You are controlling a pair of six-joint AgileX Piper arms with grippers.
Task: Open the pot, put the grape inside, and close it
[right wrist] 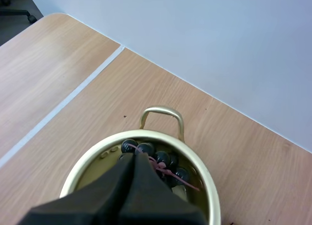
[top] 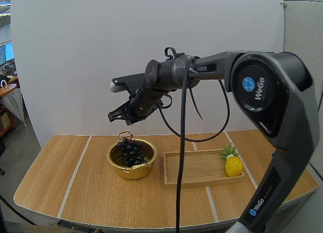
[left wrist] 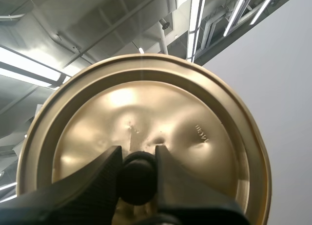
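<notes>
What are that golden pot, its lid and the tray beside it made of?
Pot: thin metal, seemingly, with a shiny gold finish that glints. Lid: same gold metal, glossy, throwing soft reflections; its knob looks like black plastic. Tray: pale, matte wood with visible grain.

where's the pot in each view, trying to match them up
High view: the pot sits on the table left of the wooden tray, below the right pincer, grapes inside.
Right wrist view: the pot lies right under the shut right pincer, grapes inside.
Left wrist view: faces the lid, gripped by its knob in the left pincer.
Shared landmark: the pot's loop handle on the far rim, in the high and right wrist views.
</notes>
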